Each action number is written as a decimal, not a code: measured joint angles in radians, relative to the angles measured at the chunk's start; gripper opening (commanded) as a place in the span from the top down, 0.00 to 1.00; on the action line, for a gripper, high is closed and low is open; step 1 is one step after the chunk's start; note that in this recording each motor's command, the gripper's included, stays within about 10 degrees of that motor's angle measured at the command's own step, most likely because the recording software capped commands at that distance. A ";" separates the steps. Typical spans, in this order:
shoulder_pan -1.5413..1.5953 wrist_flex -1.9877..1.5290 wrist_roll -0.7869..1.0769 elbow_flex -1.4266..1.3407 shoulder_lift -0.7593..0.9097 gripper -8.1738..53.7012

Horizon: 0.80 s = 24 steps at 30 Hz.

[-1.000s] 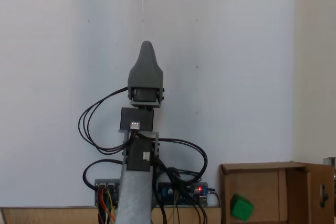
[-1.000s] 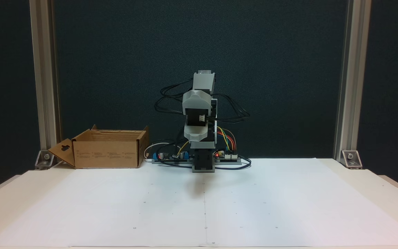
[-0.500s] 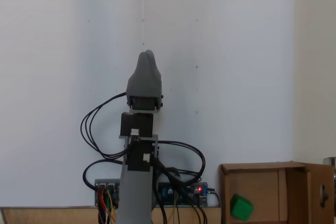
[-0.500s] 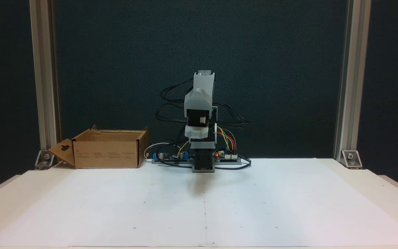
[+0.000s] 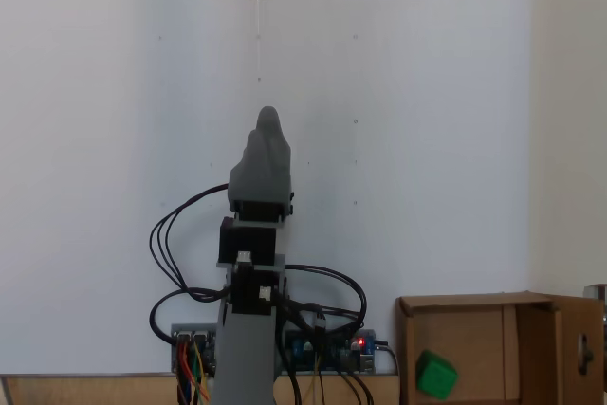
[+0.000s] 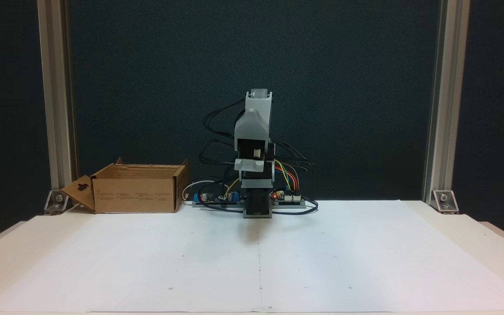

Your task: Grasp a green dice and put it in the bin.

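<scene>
1. The gripper [image 5: 268,120] is a grey tapered piece folded in above the arm's own base; in the fixed view from above its tip points up the picture, over the white sheet.
2. Its jaws lie one behind the other in both fixed views, so I cannot tell whether it is open or closed. Nothing can be seen held in it.
3. In the fixed view from the front the gripper [image 6: 252,165] is held up in front of the arm [image 6: 257,131], clear of the table.
4. Black cables [image 5: 180,234] loop out from the arm on both sides, and coloured wires [image 6: 288,175] run down to the circuit boards [image 6: 289,197] at its foot, where a small red light shows.
5. The white paper sheet [image 6: 252,258] covers the table in front of the arm.
6. The cardboard box [image 5: 474,348] stands beside the boards, at the lower right in the view from above and at the left [image 6: 136,190] in the front view, with its flaps up.
7. The green dice [image 5: 436,375] lies inside the box, on its floor near one corner, well apart from the gripper.
</scene>
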<state>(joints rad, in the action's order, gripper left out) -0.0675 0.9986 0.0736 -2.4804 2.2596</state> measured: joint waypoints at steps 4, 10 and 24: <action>-0.002 0.086 0.000 0.000 0.000 0.13; -0.003 0.118 0.000 -0.002 0.000 0.13; -0.005 0.117 0.000 -0.020 0.000 0.13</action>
<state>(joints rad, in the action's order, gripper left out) -0.0721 1.1152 0.0736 -2.5004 2.2596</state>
